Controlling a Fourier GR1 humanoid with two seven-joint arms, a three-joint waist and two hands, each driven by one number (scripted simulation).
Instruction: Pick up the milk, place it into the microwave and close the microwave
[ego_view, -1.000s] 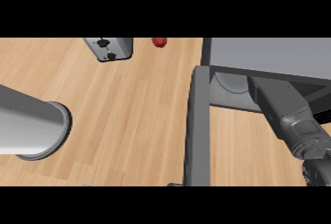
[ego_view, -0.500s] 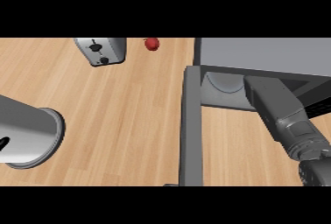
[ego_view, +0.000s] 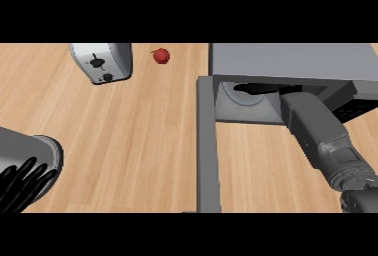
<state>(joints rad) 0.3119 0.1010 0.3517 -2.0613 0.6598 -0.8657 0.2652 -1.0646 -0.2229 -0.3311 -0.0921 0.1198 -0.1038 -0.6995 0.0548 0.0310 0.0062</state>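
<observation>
Right forearm (ego_view: 319, 135): reaching into the microwave (ego_view: 295, 65), upper right; hand partly hidden, fingers impossible to tell.
Left hand (ego_view: 22, 182): lower left, fingers straight, slightly spread.
Microwave door (ego_view: 207, 145): open.
Milk: not visible.
Toaster (ego_view: 102, 62): upper left.

One microwave (ego_view: 295, 62) upper right, one toaster (ego_view: 102, 62) upper left, one red apple (ego_view: 161, 55) top centre, one forearm.

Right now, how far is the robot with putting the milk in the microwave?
The right forearm reaches into the open microwave, so placing seems in progress; the milk is hidden and the right hand is partly visible inside. The door stands open, so closing remains. The left hand rests open at the lower left.
</observation>
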